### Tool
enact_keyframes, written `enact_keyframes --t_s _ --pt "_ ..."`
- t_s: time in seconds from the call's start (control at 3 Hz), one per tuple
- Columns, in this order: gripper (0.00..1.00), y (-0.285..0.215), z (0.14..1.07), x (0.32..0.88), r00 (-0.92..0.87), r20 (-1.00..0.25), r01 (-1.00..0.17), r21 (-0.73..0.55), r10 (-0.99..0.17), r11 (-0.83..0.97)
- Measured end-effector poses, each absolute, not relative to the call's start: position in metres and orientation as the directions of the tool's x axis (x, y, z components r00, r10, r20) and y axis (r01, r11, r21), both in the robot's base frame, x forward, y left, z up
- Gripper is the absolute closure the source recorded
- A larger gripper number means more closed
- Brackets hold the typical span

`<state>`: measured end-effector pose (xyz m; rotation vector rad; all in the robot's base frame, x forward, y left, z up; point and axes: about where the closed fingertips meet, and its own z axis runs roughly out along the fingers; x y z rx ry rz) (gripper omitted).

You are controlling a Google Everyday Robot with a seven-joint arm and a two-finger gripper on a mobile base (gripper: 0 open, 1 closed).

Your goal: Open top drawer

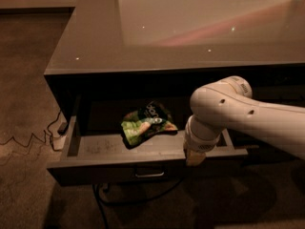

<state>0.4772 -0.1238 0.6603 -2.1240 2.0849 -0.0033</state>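
The top drawer [95, 171] stands pulled out from under the grey counter. Its dark front carries a small metal bar handle [149, 174] at centre, and its lighter scuffed floor [102, 146] shows. A green snack bag [145, 124] lies inside near the middle. My gripper [194, 157] hangs from the white arm [238, 116] at the right part of the drawer's front edge, right of the handle. Its fingers are visible below the wrist.
The glossy grey counter top [167, 27] overhangs the drawer. A power strip and cable [57, 133] lie on the carpet to the left. Another dark cable [102, 202] runs on the floor below the drawer front. More dark drawer fronts sit to the right behind the arm.
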Motion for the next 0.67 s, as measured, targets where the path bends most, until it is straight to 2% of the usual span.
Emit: enact_keyframes --t_s 0.67 --pt "0.12 -0.1238 0.6603 0.4772 0.025 -0.114 -0.993 -0.119 -0.993 -0.012"
